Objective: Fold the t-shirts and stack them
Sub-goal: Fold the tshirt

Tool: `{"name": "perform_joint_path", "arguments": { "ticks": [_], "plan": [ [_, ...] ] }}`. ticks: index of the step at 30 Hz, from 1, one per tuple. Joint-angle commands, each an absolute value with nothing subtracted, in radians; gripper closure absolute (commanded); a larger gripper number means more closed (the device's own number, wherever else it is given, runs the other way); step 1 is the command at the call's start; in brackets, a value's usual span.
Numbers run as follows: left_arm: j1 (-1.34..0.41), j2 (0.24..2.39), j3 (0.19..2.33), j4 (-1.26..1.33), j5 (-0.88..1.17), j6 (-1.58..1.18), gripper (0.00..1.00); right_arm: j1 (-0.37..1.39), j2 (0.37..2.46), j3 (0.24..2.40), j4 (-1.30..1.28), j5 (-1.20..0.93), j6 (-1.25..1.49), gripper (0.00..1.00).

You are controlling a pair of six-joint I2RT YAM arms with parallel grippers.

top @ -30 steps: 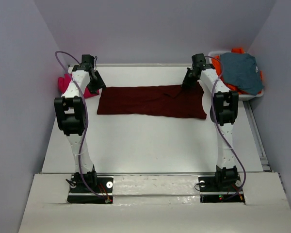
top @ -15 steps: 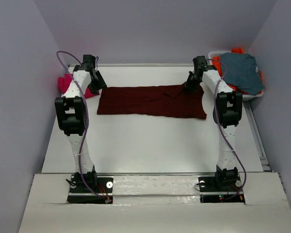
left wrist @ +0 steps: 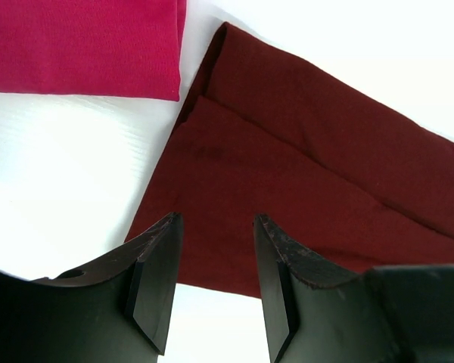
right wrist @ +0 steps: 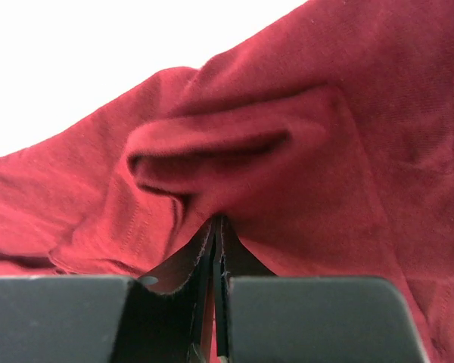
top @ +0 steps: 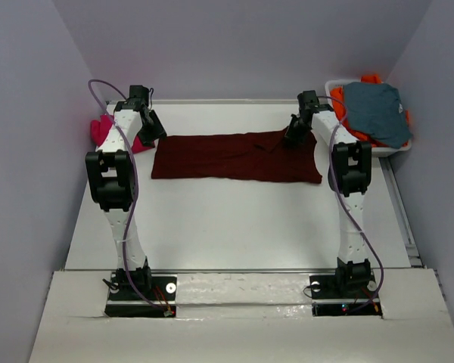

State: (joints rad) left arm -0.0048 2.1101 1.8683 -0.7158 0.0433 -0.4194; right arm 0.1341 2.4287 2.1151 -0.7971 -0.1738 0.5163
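Note:
The dark maroon t-shirt (top: 234, 157) lies folded in a long band across the far half of the table. My right gripper (top: 292, 136) is shut and empty, on the cloth just inside its far right edge; in the right wrist view the cloth (right wrist: 287, 151) bunches up just ahead of the closed jaws (right wrist: 216, 227). My left gripper (top: 153, 136) is open and empty just above the shirt's left end (left wrist: 303, 174), its fingers (left wrist: 155, 280) over the far corner. The magenta-pink t-shirt (top: 106, 132) lies folded at the far left, also in the left wrist view (left wrist: 83, 45).
A white basket (top: 397, 147) at the far right holds a grey-blue garment (top: 374, 110) on top of orange ones (top: 372, 79). Grey walls close in on both sides. The white table (top: 234, 219) reaches toward the arm bases.
My right gripper has shifted slightly lower and toward the near side, onto the maroon cloth. The left arm has not moved.

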Motion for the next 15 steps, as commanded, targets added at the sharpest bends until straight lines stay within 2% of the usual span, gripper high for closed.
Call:
{"name": "perform_joint_path", "arguments": {
  "ticks": [1,15],
  "plan": [
    [-0.006,2.092,1.902,-0.723,0.037,-0.406,0.47,0.156,2.488,2.209,-0.781,-0.209,0.508,0.93],
    [-0.006,2.112,1.931,-0.735,0.032,-0.410,0.47,0.175,2.508,2.292,-0.781,-0.238,0.520,0.93]
  ]
}}
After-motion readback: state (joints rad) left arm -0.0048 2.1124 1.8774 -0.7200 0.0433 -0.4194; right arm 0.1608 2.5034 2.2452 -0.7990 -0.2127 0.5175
